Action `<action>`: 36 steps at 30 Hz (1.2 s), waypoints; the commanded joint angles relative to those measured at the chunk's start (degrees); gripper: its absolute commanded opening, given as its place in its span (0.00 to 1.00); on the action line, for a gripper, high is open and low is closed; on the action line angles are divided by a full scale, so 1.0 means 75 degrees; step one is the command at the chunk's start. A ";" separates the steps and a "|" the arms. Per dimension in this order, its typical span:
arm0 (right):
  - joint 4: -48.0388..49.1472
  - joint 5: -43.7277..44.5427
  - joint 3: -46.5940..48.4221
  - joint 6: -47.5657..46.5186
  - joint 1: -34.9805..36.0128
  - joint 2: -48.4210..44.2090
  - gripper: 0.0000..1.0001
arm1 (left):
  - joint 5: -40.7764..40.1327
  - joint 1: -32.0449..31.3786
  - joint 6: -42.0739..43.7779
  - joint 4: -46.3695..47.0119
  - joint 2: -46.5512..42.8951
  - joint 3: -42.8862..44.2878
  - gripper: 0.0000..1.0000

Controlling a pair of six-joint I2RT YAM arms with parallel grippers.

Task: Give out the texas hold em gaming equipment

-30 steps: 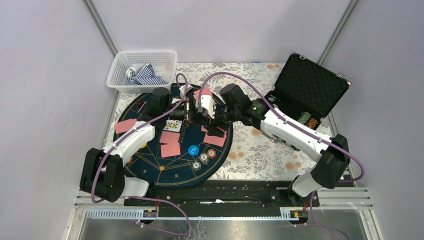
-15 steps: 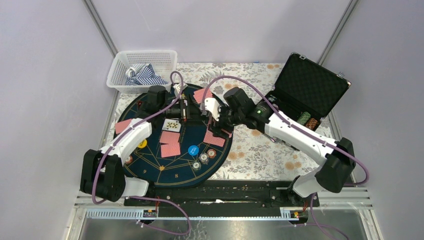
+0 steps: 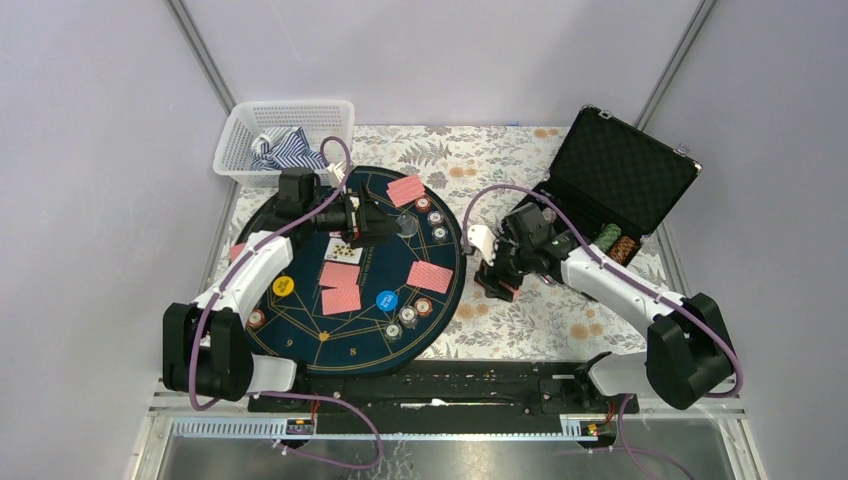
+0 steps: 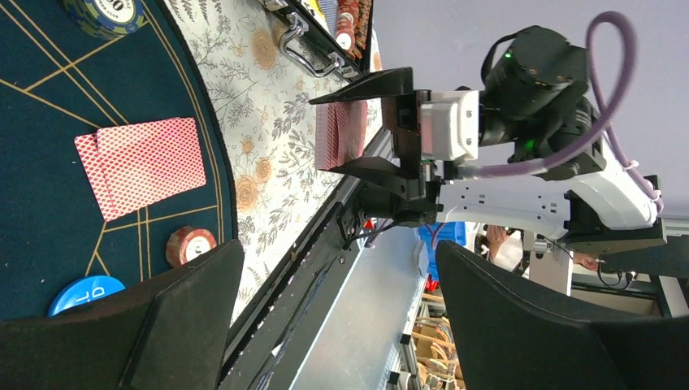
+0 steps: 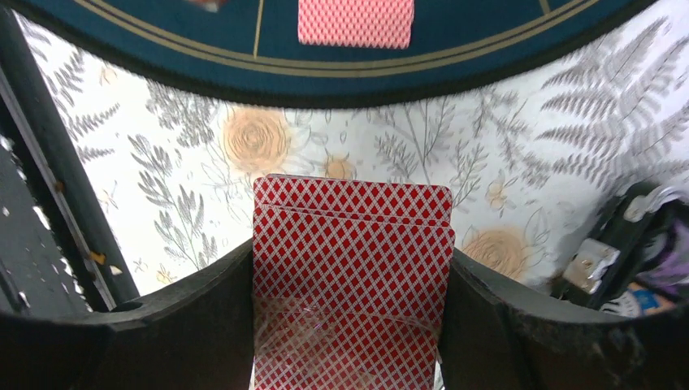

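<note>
My right gripper [image 3: 497, 268] is shut on a deck of red-backed cards [image 5: 353, 276], upright over the floral cloth just right of the dark blue mat [image 3: 300, 345]. From the left wrist view that deck [image 4: 340, 134] shows between black fingers. My left gripper [image 3: 385, 224] hovers over the mat's far half, jaws wide apart with nothing between them [image 4: 337, 248]. On the mat lie red card pairs [image 3: 407, 189] [image 3: 430, 276] [image 3: 341, 288], face-up cards [image 3: 343, 250], chip stacks [image 3: 437, 218] [image 3: 408, 315], a yellow disc [image 3: 284, 287] and a blue disc [image 3: 387, 299].
An open black case [image 3: 610, 170] with more chips [image 3: 618, 242] stands at the back right, close behind the right arm. A white basket [image 3: 240, 170] holding striped cloth [image 3: 290, 150] sits at the back left. The black rail [image 3: 430, 385] runs along the near edge.
The two grippers met over the mat, then parted. The left gripper opened and drew back left. The right gripper carried the deck right, off the mat onto the cloth.
</note>
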 commanded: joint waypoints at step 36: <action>0.1835 -0.1628 -0.1492 -0.2144 -0.1030 0.1355 0.63 | 0.0203 0.0490 0.0495 -0.0285 -0.0091 0.0294 0.94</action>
